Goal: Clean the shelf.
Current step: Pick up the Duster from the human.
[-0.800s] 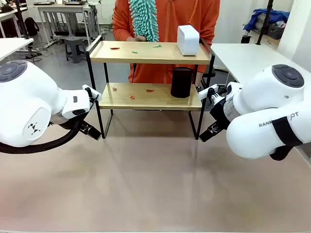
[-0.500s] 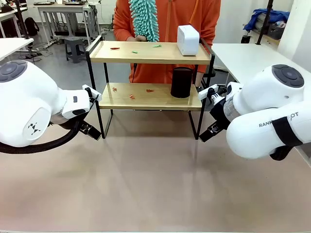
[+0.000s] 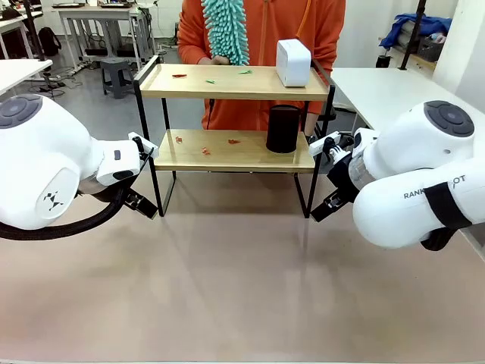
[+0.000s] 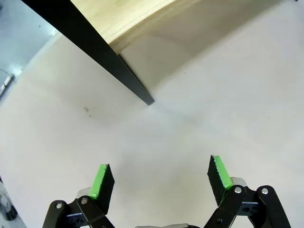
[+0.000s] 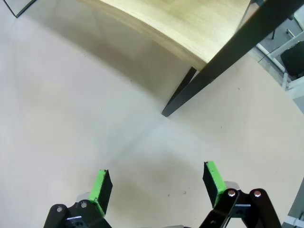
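So at this point both my tools were hanging wide open with nothing in them, the left tool (image 4: 161, 178) low over the desk (image 3: 227, 288) just in front of one shelf leg (image 4: 130, 80), and the right tool (image 5: 159, 187) doing the mirror image by the leg on the other side (image 5: 179, 99). The shelf (image 3: 227, 90) itself stood on the desk at the far side, between my two arms, with the person (image 3: 265, 38) right behind it holding a fluffy teal duster (image 3: 225, 30) above the top board. Top board had a white box (image 3: 293, 63) near its right end plus a few red and green scraps (image 3: 179, 75), lower board had a black cylinder (image 3: 283, 129) and more red bits. My read on the shelf: stiff but not heavy, thin black frame and light wood, so it'd probably slide or tip if I nudged it, and whatever stood on it would wobble. If I had to grab it I'd go for the legs or the raised side rails, since the boards looked too broad for my jaws; bare metal against the green pads (image 4: 101, 178) might be slick, so squeeze square on. More likely the box and cylinder wanted lifting off first, box by its flat sides, cylinder across the middle
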You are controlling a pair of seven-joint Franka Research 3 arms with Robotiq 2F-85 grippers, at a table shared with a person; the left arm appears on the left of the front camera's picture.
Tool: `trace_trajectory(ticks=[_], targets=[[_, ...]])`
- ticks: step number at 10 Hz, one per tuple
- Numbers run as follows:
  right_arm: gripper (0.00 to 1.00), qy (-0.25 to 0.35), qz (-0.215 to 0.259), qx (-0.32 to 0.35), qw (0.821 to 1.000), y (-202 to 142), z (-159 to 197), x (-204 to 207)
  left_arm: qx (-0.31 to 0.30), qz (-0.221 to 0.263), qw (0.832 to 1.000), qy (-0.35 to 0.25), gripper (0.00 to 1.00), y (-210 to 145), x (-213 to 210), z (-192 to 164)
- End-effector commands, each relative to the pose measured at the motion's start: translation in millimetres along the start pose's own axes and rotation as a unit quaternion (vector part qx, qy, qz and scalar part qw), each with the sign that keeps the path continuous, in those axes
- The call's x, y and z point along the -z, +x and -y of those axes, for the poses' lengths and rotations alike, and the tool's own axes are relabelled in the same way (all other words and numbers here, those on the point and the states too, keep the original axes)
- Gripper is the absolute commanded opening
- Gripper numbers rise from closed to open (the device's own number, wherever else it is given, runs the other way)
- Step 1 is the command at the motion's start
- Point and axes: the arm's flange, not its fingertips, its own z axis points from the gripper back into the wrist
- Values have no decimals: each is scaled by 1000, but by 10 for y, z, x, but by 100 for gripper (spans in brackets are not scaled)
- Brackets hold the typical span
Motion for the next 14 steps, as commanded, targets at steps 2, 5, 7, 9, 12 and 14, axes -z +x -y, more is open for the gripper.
trace_trajectory(ticks=[2,5,7,9,12,14], targets=[[100,0,0,0,1000,0,1,0,0,0,1000,0,100,1,-1,1],[100,0,0,0,1000,0,0,0,0,0,1000,0,100,0,0,0],[100,98,-54,179,977,34,231,-759,27,-118,982,-147,100,-152,-727,47],[100,268,18,264,926,-322,685,-1613,-51,-23,968,-243,100,-514,-1306,-424],[100,362,167,433,808,-1380,1651,-2165,-297,281,863,-297,100,-1430,-2050,-1470],[100,378,197,538,727,-2062,2108,-1943,-383,428,752,-323,100,-1965,-1945,-1859]])
